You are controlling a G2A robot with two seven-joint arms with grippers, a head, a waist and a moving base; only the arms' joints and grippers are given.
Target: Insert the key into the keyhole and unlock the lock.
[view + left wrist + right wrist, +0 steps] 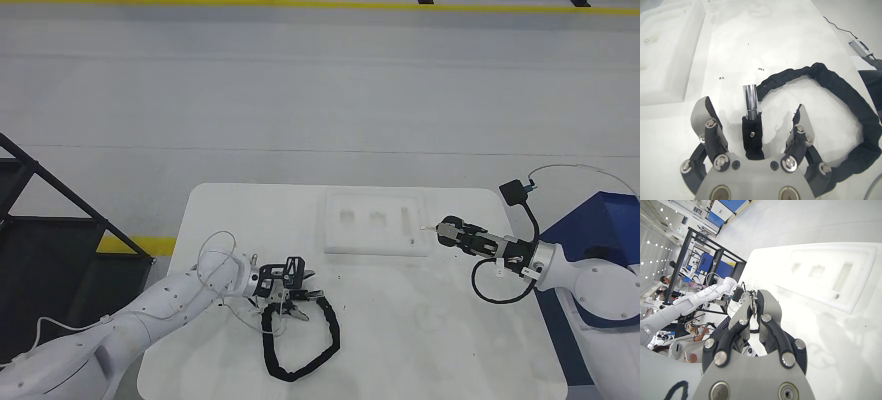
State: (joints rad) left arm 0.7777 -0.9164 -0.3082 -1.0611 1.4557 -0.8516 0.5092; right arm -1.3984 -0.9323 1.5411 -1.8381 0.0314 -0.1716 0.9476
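Observation:
A black fabric-sleeved chain lock [300,352] lies looped on the white table [420,330] near its front. Its chrome cylinder end [750,100] sticks out of a black sleeve and points right, past the front of the foam tray. My left gripper [753,111] stands open astride that end, with both fingers [705,111] clear of it. In the top view the left gripper [298,293] sits at the loop's top. My right gripper [440,231] hovers by the tray's right edge, shut on a small metal key [753,307] with a ring, pinched between its pads.
A white foam tray [340,238] with shallow recesses lies at the table's back middle. A small grey box with a cable [860,45] sits off the table's edge. A black rack [40,250] stands left of the table. People are off beyond the table's left side.

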